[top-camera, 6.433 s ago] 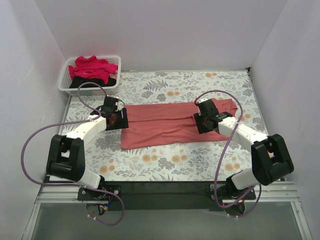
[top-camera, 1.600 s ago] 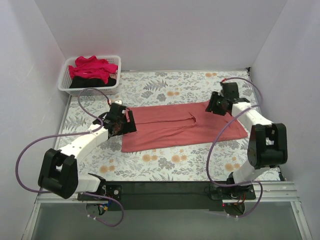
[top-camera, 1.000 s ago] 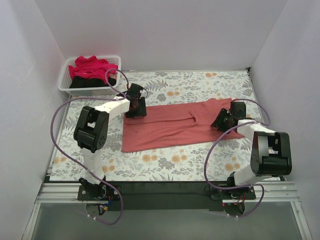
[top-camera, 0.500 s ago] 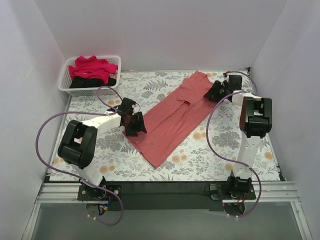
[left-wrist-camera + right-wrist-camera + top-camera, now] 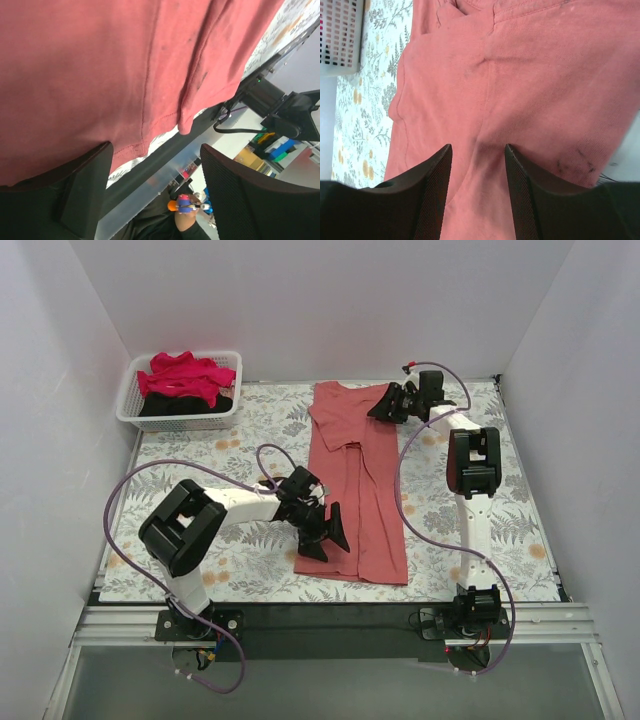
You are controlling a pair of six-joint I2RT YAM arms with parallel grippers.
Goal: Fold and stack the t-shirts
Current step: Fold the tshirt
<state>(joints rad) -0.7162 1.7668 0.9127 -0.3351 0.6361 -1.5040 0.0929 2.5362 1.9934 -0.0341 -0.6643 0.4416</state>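
The coral-red t-shirt [image 5: 355, 490] lies flat, running from the far edge toward the near edge of the floral table [image 5: 450, 510]. My left gripper [image 5: 325, 538] is at the shirt's near left hem. In the left wrist view its jaws [image 5: 155, 147] stand wide open with nothing between them, one finger [image 5: 85, 190] against the hem of the shirt [image 5: 100, 75]. My right gripper [image 5: 382, 407] is at the shirt's far end. It [image 5: 478, 147] is open, its tips pressed onto the shirt [image 5: 530, 75] with a low ridge of cloth between them.
A white slatted basket [image 5: 130, 408] stands at the far left corner, holding a crimson-pink tee [image 5: 180, 375] on a black tee [image 5: 215, 403]; its corner [image 5: 340, 35] shows in the right wrist view. White walls close in three sides. A dark rail [image 5: 330, 625] runs along the near edge.
The coral-red shirt has swung from lying across the table to lying lengthwise. My right gripper went to the far edge with it. My left gripper came toward the near hem and opened wider.
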